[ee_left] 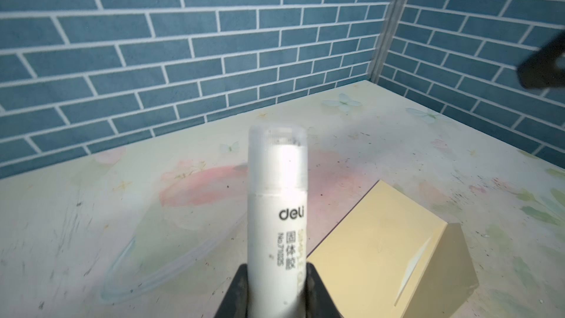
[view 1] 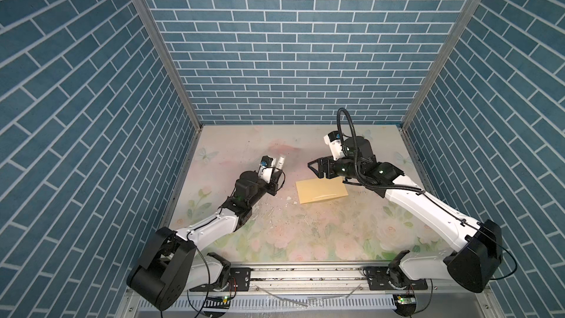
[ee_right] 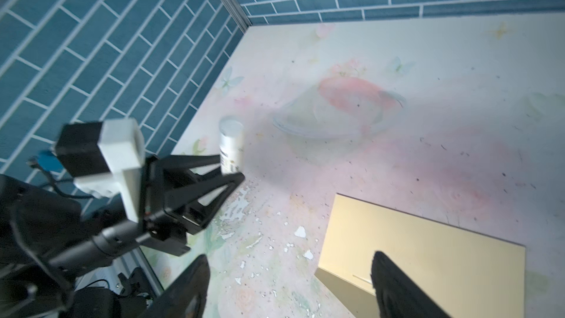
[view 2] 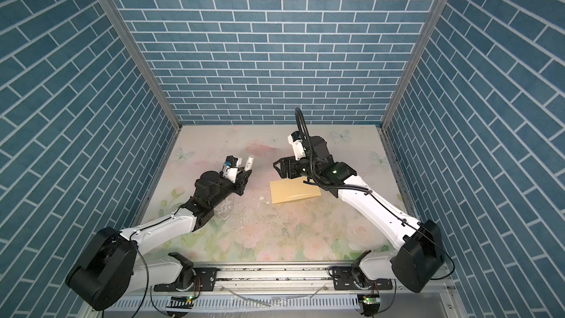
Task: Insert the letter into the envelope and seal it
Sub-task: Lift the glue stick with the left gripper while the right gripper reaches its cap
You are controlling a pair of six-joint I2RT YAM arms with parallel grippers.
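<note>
The pale-yellow envelope lies flat at the middle right of the table, with a flap line near its front edge. The letter is hidden. My left gripper is shut on a white glue stick. It holds the capped stick pointing up and away, left of the envelope. My right gripper hovers open over the envelope's far left corner, with nothing between its fingers.
A faded pink and bluish print shows on the floral tabletop behind the left gripper. Small white flakes dot the surface left of the envelope. Blue brick walls close in three sides.
</note>
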